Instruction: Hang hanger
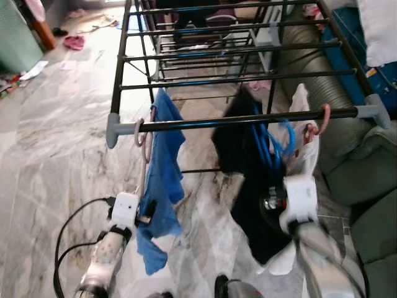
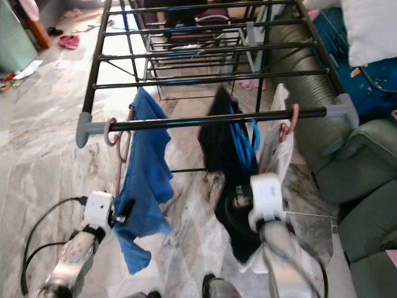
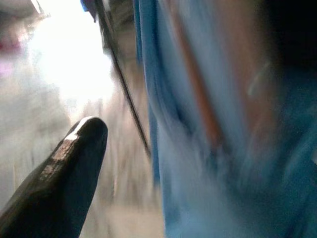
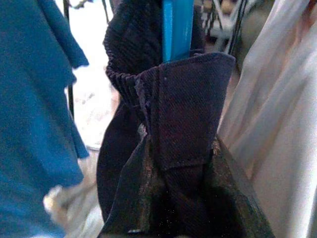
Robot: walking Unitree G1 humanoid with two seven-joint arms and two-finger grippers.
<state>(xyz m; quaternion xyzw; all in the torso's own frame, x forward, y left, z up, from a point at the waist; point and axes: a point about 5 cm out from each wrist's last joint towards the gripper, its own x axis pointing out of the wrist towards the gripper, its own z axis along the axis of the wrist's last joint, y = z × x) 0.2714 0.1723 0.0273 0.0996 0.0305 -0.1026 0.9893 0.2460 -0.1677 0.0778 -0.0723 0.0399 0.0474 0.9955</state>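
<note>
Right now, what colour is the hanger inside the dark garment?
Bright blue hanger, clearest in the right wrist view, rising out of the dark garment.

The drying rack [image 1: 248,119] has matt black metal bars with grey plastic end caps. A soft blue cloth [image 1: 162,180] hangs beside a ribbed dark garment [image 4: 173,148] (corduroy-like up close). The floor [image 1: 56,143] is glossy veined marble.
</note>
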